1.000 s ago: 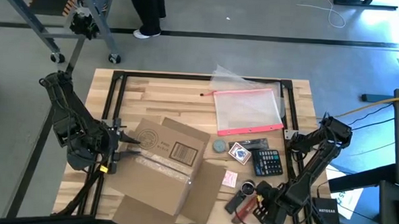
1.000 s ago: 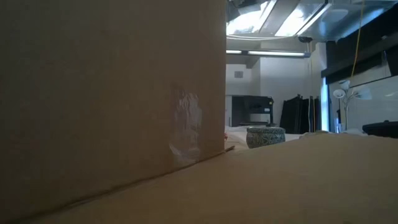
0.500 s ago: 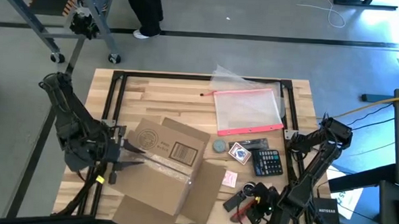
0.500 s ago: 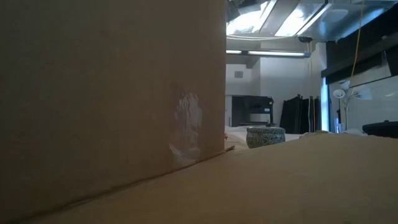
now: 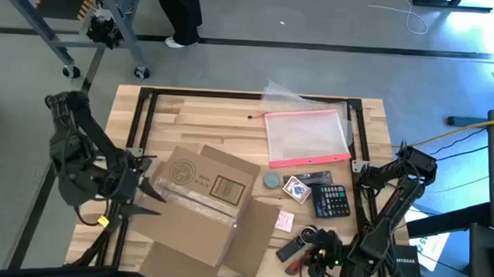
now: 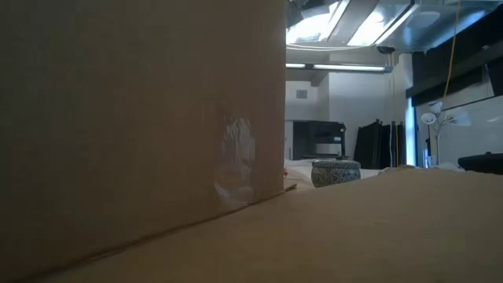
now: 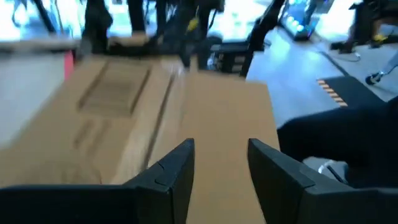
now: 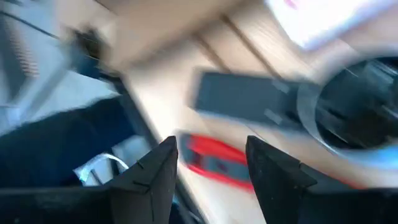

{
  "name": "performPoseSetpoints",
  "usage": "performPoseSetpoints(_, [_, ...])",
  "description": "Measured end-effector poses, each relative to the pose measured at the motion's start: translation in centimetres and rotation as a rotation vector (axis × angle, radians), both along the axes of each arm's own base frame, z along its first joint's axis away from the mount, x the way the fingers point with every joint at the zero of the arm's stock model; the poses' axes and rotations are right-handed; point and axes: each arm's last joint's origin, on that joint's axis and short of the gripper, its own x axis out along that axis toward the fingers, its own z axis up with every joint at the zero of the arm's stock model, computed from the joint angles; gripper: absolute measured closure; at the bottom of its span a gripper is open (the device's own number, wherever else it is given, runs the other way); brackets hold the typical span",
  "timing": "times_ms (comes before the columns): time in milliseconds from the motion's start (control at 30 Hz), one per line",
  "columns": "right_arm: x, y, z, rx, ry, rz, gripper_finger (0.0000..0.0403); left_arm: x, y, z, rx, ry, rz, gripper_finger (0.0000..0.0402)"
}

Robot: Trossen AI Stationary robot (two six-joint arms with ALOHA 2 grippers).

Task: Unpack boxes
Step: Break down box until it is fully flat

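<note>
box (image 5: 202,205): lower centre of tabletop (image 5: 206,120), flaps out | left pincer (image 5: 145,187): at box's left edge, fingers apart, empty | right pincer (image 5: 315,252): lower right, fingers apart over red-black tool (image 5: 302,259), holding nothing

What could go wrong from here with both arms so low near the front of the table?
The right gripper hangs open just over the small items at the front edge, a red-handled tool among them; a careless retreat could sweep them off. The left gripper points its open fingers at the cardboard box; pushing in could shove the box into the round tin and card deck.
</note>
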Motion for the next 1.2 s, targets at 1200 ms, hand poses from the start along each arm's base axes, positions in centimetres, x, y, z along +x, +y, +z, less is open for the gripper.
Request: performPoseSetpoints(1200, [17.6, -0.8, 5.7, -0.318, -0.570, 0.452, 0.0220, -2.5, -5.5, -3.1, -0.049, 0.103, -0.049, 0.0261])
